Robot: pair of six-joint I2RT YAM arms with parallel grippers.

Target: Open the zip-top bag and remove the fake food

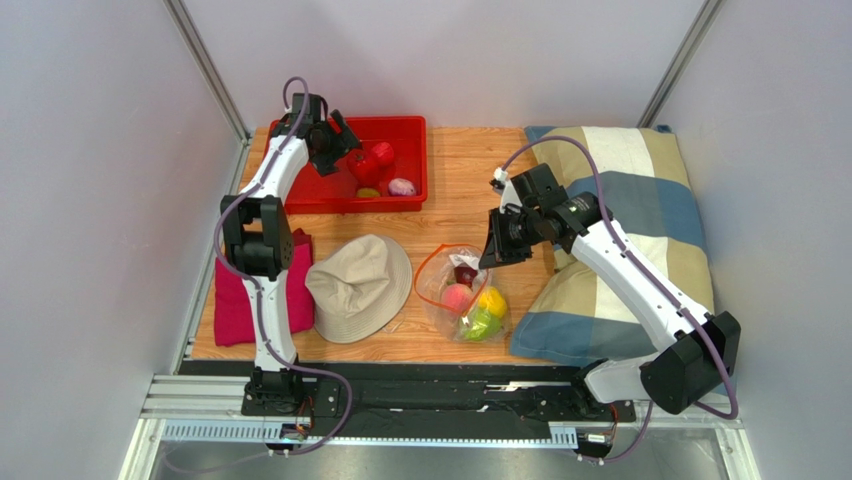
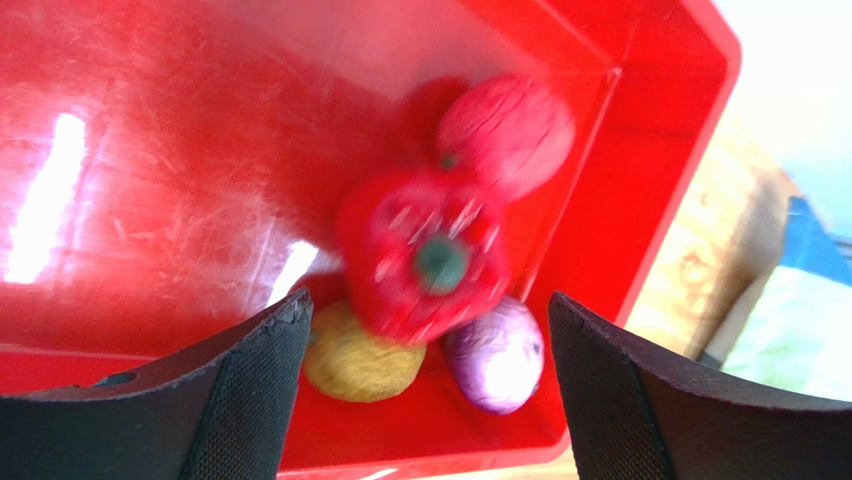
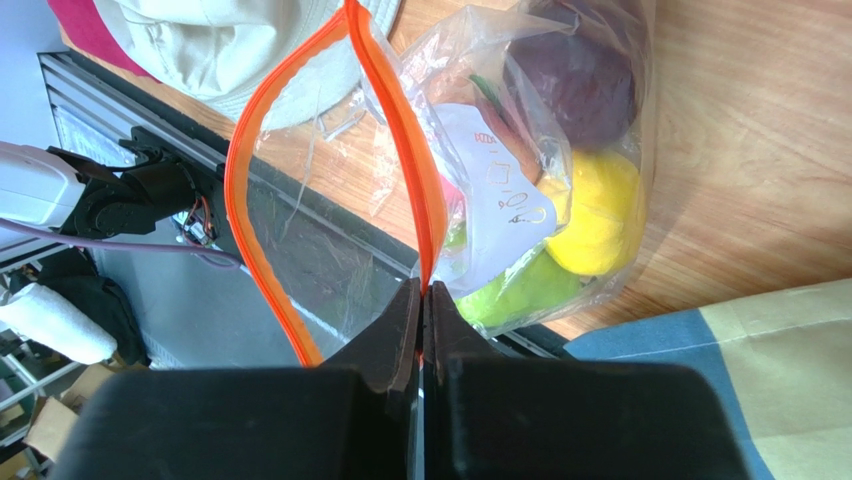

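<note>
Zip-top bag (image 1: 465,292) mid-table in top view, mouth gaping toward left arm's side, fake food (image 1: 489,301) inside; left wrist: left gripper (image 2: 428,300) spread empty over red bin (image 2: 680,120), well apart; right wrist: right gripper (image 3: 422,292) clamped on orange zipper strip (image 3: 400,150).

Left gripper (image 1: 346,146) over red bin (image 1: 421,160); right gripper (image 1: 491,257) at zip-top bag (image 1: 437,284) mouth; hat (image 1: 358,288) beside bag.

No text can be read: the white label (image 3: 497,185) on the zip-top bag (image 3: 455,55) shows only blurred orange marks.
</note>
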